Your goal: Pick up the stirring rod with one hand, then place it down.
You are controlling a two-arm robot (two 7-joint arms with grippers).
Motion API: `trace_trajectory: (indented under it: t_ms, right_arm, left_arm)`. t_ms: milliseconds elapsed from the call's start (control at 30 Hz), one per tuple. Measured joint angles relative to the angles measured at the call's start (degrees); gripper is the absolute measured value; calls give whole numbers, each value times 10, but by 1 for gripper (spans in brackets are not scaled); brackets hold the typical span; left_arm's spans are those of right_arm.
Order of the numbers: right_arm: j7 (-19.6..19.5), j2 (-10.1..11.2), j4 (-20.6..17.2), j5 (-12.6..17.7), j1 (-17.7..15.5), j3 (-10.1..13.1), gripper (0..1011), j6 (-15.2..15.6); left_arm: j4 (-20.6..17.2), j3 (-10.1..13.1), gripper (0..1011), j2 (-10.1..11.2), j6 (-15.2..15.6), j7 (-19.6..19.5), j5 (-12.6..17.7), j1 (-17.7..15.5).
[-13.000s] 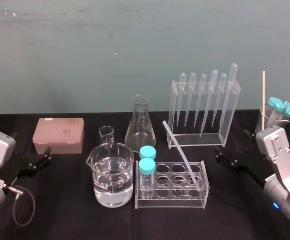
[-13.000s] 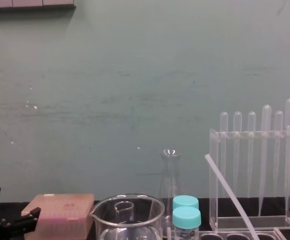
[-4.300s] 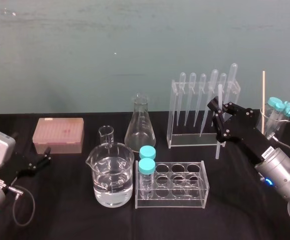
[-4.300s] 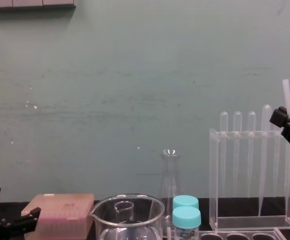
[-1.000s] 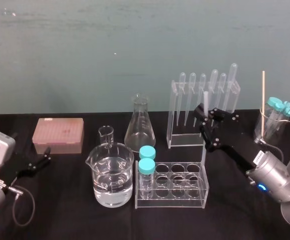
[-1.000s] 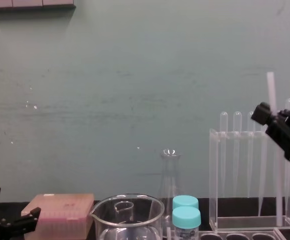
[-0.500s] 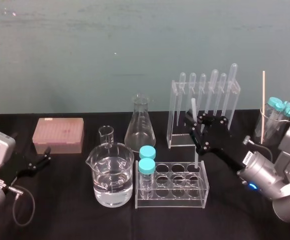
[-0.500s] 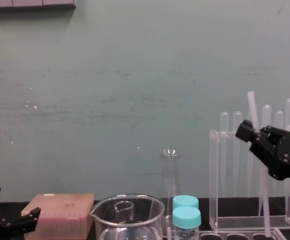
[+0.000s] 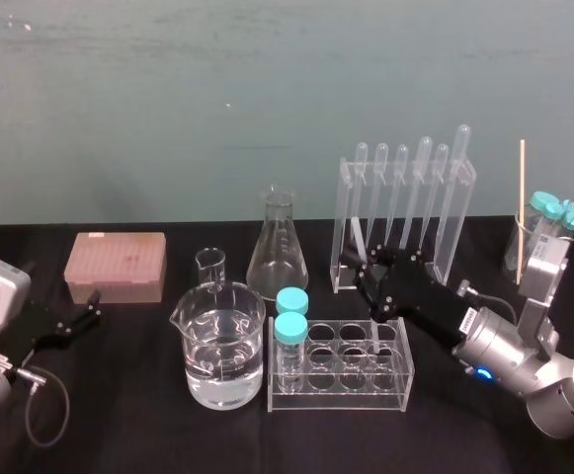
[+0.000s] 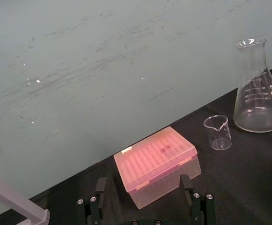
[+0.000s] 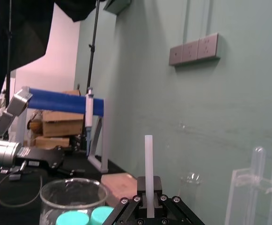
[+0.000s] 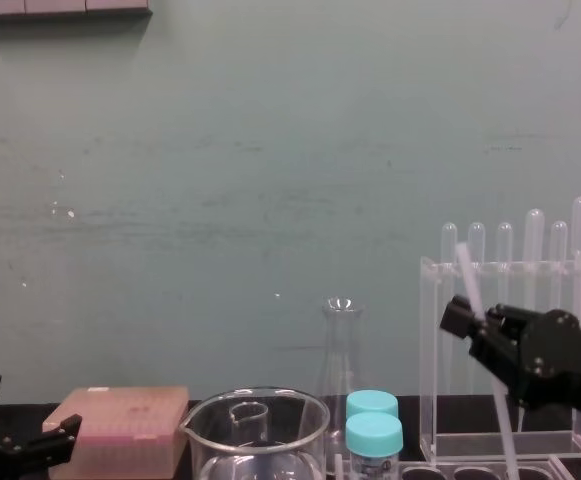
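Note:
The stirring rod (image 12: 467,270) is a thin whitish stick, tilted, with its top leaning left. My right gripper (image 12: 475,322) is shut on its upper part. In the head view the right gripper (image 9: 369,269) hovers just behind the clear tube rack (image 9: 405,380), and the rod's lower end (image 9: 378,339) reaches down into the rack's right side. The right wrist view shows the rod (image 11: 148,168) standing up from between the closed fingers (image 11: 136,202). My left gripper (image 9: 93,305) rests parked at the table's left, its fingers (image 10: 100,186) spread open with nothing between them.
A water-filled beaker (image 9: 222,346) and two teal-capped vials (image 9: 290,331) stand left of the rod. Behind are a conical flask (image 9: 278,247), a small beaker (image 9: 210,265), a pink tip box (image 9: 116,265) and the pipette stand (image 9: 400,212). A beaker with tubes (image 9: 543,232) is far right.
My right gripper has moved left and down with the rod. The rod now leans and its lower end has dropped into the tube rack. The left arm has stayed still.

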Motion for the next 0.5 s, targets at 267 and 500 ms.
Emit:
trace_trajectory:
  t_ms: [267,500]
  right_arm:
    - [-16,4,9,-26,6,-13,69,16]
    - [-35,6,7,-40,5,-15,69,18]
  left_arm:
    - [0,0,1000,0,0,0,0,0]
    - [0,0,1000,0,0,0,0,0]
